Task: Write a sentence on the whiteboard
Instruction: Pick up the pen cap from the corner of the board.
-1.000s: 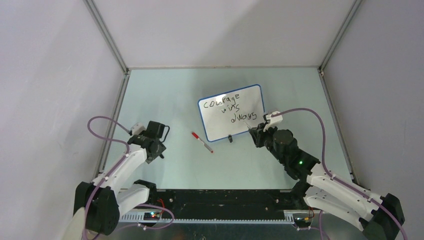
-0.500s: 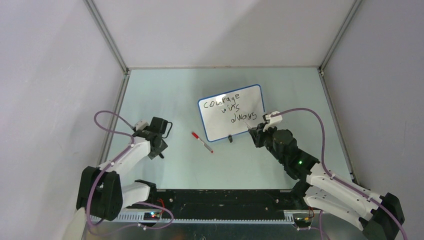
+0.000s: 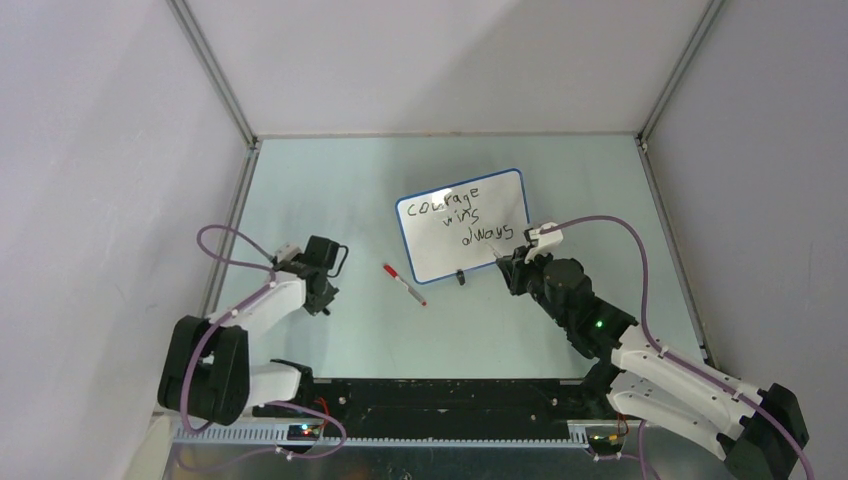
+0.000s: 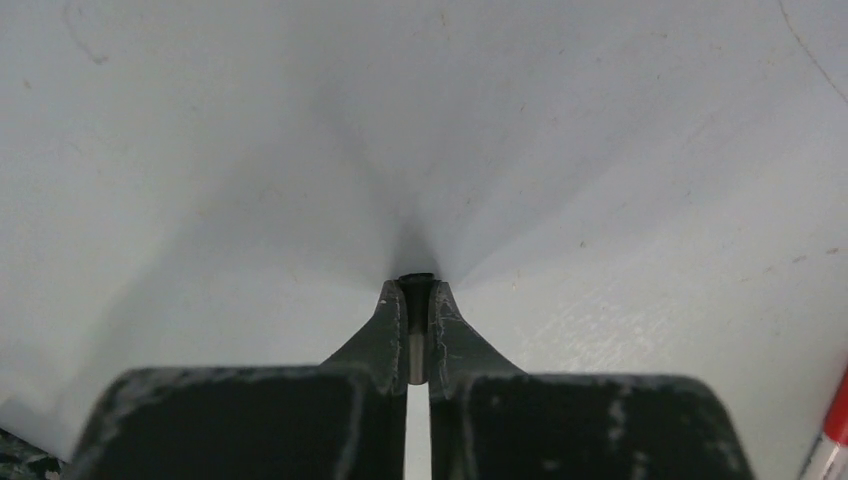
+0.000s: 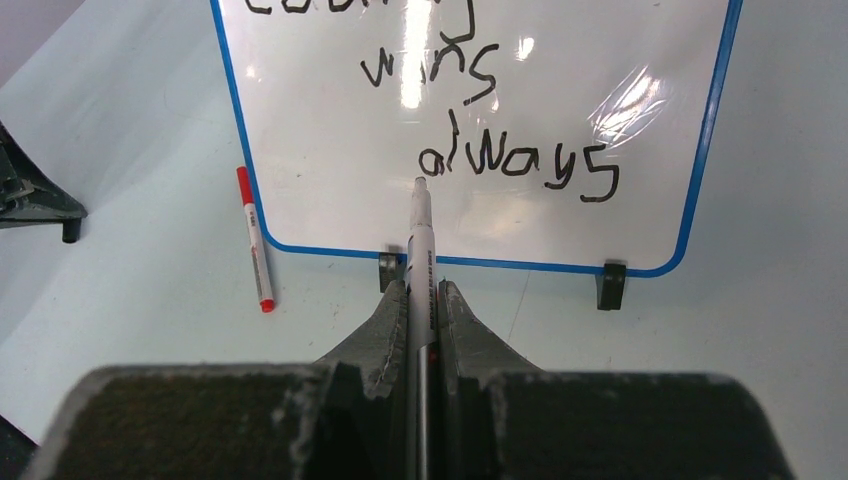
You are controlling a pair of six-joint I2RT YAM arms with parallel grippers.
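Note:
The whiteboard (image 3: pixel 430 255) (image 5: pixel 300 150) stands on black feet at mid-table, blue-rimmed. On it the sentence (image 3: pixel 462 217) (image 5: pixel 500 160) reads "courage wins always" in black. My right gripper (image 3: pixel 505 265) (image 5: pixel 420 290) is at the board's near edge, shut on a white marker (image 5: pixel 419 240). The marker's tip points at the "a" of "always"; whether it touches I cannot tell. My left gripper (image 3: pixel 325 303) (image 4: pixel 417 288) is low over bare table to the left, well away from the board. Its jaws are shut on a small black marker cap, held between the tips.
A red-capped pen (image 3: pixel 404 284) (image 5: pixel 254 238) lies on the table between the two grippers, left of the board's near corner; its end shows at the left wrist view's edge (image 4: pixel 835 440). Metal frame rails (image 3: pixel 225 240) border the table's left and right sides.
The left gripper's jaws have gone from open to shut, and the left arm has folded so its gripper sits slightly further right. The right arm and marker have not moved.

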